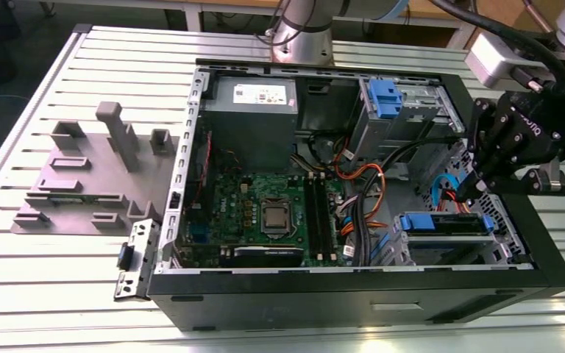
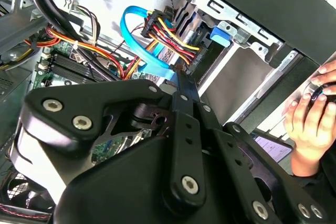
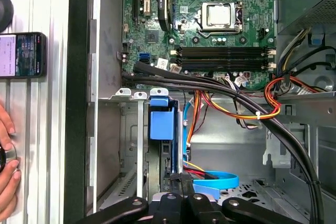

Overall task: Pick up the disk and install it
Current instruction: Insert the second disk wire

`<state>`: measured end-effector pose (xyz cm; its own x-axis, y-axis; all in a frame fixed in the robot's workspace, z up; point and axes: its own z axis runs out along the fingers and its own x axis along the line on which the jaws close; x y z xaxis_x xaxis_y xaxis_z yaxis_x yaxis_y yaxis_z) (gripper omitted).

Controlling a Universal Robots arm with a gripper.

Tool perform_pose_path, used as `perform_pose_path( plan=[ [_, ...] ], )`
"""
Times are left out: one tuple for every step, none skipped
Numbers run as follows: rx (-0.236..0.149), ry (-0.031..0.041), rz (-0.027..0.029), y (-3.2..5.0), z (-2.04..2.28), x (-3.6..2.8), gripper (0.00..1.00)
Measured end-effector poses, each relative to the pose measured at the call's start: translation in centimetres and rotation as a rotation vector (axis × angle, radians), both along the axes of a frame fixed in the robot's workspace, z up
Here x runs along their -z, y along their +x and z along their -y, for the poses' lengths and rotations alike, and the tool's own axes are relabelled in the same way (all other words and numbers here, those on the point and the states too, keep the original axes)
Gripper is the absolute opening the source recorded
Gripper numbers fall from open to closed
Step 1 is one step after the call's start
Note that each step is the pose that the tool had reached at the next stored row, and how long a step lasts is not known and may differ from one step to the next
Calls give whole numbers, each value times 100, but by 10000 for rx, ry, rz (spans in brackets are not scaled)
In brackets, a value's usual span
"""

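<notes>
On a grey slatted table, an open black computer case lying on its side. Inside it, a green board with lots of small parts, and a big grey metal box with a white sticker toward the far end. Next to that box, a small blue clip in its own metal slot. To the exterior view's left of the case, a grey plastic stand on the table. At the exterior view's right, the black gripper hanging over the near corner of the case, pointing down. Fingers pressed together into one thin tip, jaws closed, with nothing seen between them. Right beside that tip, the disk, sitting in the metal cage in the near corner, blue frame on top. In the first wrist view, the disk standing edge-on in the cage, with the gripper very close to its end; hard to tell whether touching or just apart. In the second wrist view, the gripper close to a flat blue cable and a bunch of red and yellow wires. Outside the case, a person's hand on the table, and a phone lying near it.
</notes>
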<state>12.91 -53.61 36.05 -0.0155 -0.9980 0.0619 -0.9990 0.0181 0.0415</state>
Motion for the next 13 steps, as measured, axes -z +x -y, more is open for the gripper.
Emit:
perform_pose_path(
  plan=[
    [-1, 0, 1, 0, 0, 0, 11],
    [-1, 0, 1, 0, 0, 0, 17],
    [-1, -1, 1, 0, 0, 1, 17],
    [-1, -1, 1, 0, 0, 3, 17],
    [-1, 0, 1, 0, 0, 7, 24],
    [0, 1, 1, 0, 0, 11, 24],
    [-1, 1, 1, 0, 0, 16, 24],
    [-1, 1, 1, 0, 0, 24, 24],
    [-1, 0, 1, 0, 0, 31, 24],
    [0, -4, 1, 0, 0, 35, 24],
    [-1, -7, 1, 0, 0, 35, 24],
    [0, -8, 1, 0, 0, 35, 24],
    [-1, -9, 1, 0, 0, 35, 23]
  ],
)
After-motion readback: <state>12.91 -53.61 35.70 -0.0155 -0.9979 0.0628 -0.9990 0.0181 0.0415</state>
